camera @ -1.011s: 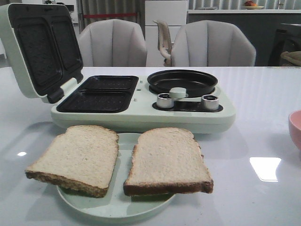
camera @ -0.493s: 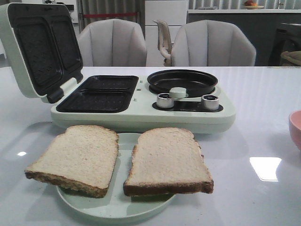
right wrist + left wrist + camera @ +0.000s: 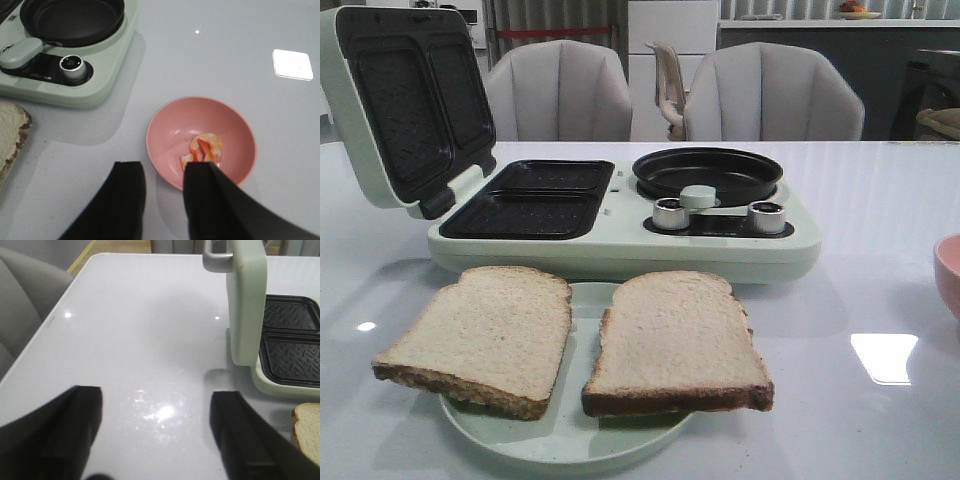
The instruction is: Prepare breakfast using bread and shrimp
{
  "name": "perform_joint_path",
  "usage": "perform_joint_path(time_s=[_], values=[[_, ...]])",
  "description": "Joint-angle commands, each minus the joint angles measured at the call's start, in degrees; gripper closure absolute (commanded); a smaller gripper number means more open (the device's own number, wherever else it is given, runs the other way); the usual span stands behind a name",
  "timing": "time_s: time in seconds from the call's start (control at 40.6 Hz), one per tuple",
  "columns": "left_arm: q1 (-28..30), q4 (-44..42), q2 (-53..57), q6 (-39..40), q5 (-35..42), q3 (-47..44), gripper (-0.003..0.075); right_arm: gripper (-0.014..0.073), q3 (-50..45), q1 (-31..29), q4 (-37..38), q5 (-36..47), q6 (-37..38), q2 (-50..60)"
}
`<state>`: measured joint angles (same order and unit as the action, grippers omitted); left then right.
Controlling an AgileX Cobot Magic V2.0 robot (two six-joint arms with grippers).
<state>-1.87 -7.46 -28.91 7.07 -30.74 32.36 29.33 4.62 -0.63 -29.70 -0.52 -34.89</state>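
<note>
Two slices of bread, one on the left (image 3: pixel 480 335) and one on the right (image 3: pixel 675 340), lie side by side on a pale green plate (image 3: pixel 570 445) at the table's front. The shrimp (image 3: pixel 204 150) rests inside a pink bowl (image 3: pixel 167 132). My right gripper (image 3: pixel 164 170) hangs open above the bowl's near rim, one finger partly over the shrimp, holding nothing. Over bare white tabletop beside the breakfast maker, my left gripper (image 3: pixel 156 395) stands wide open and empty. A bread corner (image 3: pixel 307 425) shows at that view's edge. Neither gripper appears in the front view.
The pale green breakfast maker (image 3: pixel 620 250) stands behind the plate with its lid (image 3: pixel 400 100) raised, two dark grill wells (image 3: pixel 525 200) and a round black pan (image 3: pixel 708 172) exposed. The pink bowl (image 3: pixel 950 275) sits at the table's right edge. Grey chairs stand beyond the table.
</note>
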Motion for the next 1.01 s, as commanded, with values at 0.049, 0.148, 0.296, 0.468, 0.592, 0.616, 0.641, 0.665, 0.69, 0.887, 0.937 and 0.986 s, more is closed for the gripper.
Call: perform_joint_path(time_s=[0.049, 0.148, 0.296, 0.468, 0.592, 0.616, 0.641, 0.665, 0.69, 0.887, 0.937, 0.986], values=[[-7.22, 0.07, -2.61, -7.07, 5.36, 1.73, 0.0086, 0.0172, 2.07, -0.33, 0.63, 6.62, -0.43, -0.41], [-15.93, -0.96, -4.62, -14.15, 4.14, 1.73, 0.0108, 0.0172, 2.07, -0.33, 0.63, 6.53, -0.43, -0.41], [-31.29, -11.21, -9.42, -17.61, 0.5, 1.06, 0.0148, 0.0172, 2.07, -0.33, 0.63, 6.53, -0.43, -0.41], [-48.13, -28.46, -15.97, -12.48, -2.98, -3.08, 0.0179, 0.0172, 2.07, -0.33, 0.63, 6.53, -0.43, -0.41], [-58.47, -47.67, -22.25, 4.01, -7.23, -5.83, 0.018, 0.0172, 2.07, -0.33, 0.63, 6.53, -0.43, -0.41], [-60.53, -51.88, -23.82, 6.85, -8.63, -6.27, 0.018, 0.0172, 2.07, -0.33, 0.63, 6.53, -0.43, -0.41], [-61.98, -54.7, -25.02, 10.35, -9.55, -6.52, 0.018, 0.0172, 2.07, -0.33, 0.63, 6.53, -0.43, -0.41], [-63.69, -57.8, -26.66, 12.85, -10.69, -6.67, 0.0181, 0.0172, 2.07, -0.33, 0.63, 6.49, -0.43, -0.41], [-65.07, -59.8, -27.88, 15.79, -11.33, -6.82, 0.0181, 0.0172, 2.07, -0.33, 0.63, 6.49, -0.43, -0.41], [-66.46, -68.22, -40.36, 23.36, -11.53, -6.82, 0.0191, 0.0172, 2.07, -0.33, 0.63, 6.49, -0.43, -0.41], [-66.46, -68.45, -42.99, 23.36, -11.67, -6.82, 0.0191, 0.0172, 2.07, -0.33, 0.63, 6.49, -0.43, -0.41], [-66.46, -68.73, -45.45, 23.36, -11.67, -6.82, 0.0191, 0.0172, 2.07, -0.33, 0.63, 6.49, -0.43, -0.41]])
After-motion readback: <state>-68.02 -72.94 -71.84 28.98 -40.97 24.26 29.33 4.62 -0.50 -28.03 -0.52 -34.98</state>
